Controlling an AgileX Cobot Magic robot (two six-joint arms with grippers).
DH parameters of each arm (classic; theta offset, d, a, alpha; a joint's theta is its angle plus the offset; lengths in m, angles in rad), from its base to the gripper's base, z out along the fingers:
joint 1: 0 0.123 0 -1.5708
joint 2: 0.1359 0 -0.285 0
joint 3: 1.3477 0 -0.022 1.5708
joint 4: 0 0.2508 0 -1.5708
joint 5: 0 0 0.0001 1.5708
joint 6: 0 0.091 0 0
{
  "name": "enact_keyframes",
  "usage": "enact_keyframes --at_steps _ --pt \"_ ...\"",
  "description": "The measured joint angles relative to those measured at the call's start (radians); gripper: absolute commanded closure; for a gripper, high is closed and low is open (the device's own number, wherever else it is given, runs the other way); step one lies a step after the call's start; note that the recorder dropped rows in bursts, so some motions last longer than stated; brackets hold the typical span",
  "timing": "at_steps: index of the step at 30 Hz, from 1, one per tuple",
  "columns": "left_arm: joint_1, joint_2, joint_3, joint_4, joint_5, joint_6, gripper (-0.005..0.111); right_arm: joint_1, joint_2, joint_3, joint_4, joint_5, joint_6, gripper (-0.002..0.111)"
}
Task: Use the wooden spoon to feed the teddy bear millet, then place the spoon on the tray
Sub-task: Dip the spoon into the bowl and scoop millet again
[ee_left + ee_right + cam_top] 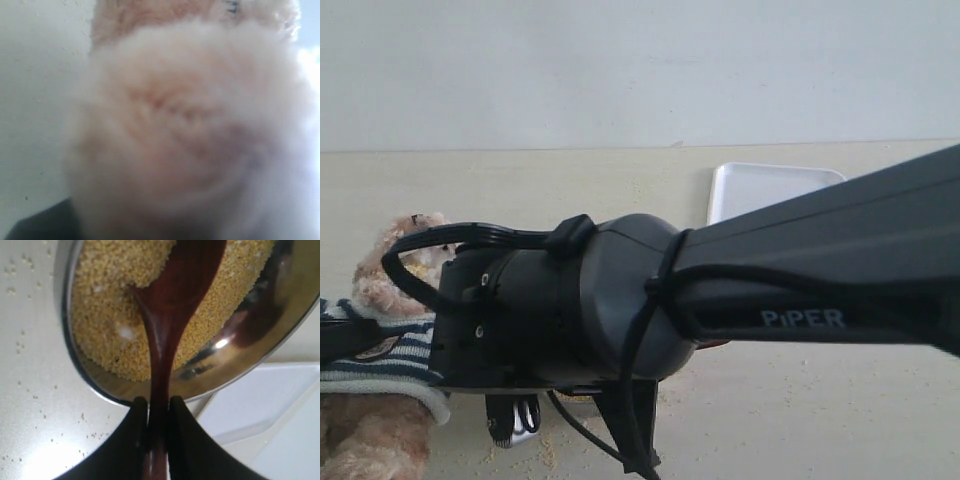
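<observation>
The teddy bear (pixel 390 290) sits at the left in its striped sweater. Its blurred fur (pixel 190 125) fills the left wrist view. My left gripper is shut on the bear's body, and one dark finger (pixel 345 338) lies across the sweater. My right gripper (pixel 155 402) is shut on the slim handle of the wooden spoon (pixel 170 300). The spoon's bowl is dipped into the millet (pixel 105 315) heaped in the steel bowl (pixel 260 340). The white tray (pixel 770 185) lies at the back right, and its rim (pixel 260 410) shows right beside the bowl.
The left arm's black body (pixel 740 290) stretches across the middle of the exterior view and hides the bowl, the spoon and the right gripper there. Loose millet crumbs (pixel 550 450) dot the pale table (pixel 30 390) around the bowl. A plain wall stands behind.
</observation>
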Motion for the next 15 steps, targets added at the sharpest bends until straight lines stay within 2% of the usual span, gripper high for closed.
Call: enact_keyframes --at_steps 15 --pt "0.000 0.000 0.000 0.000 0.000 0.000 0.102 0.000 0.000 0.000 0.037 0.042 0.029 0.108"
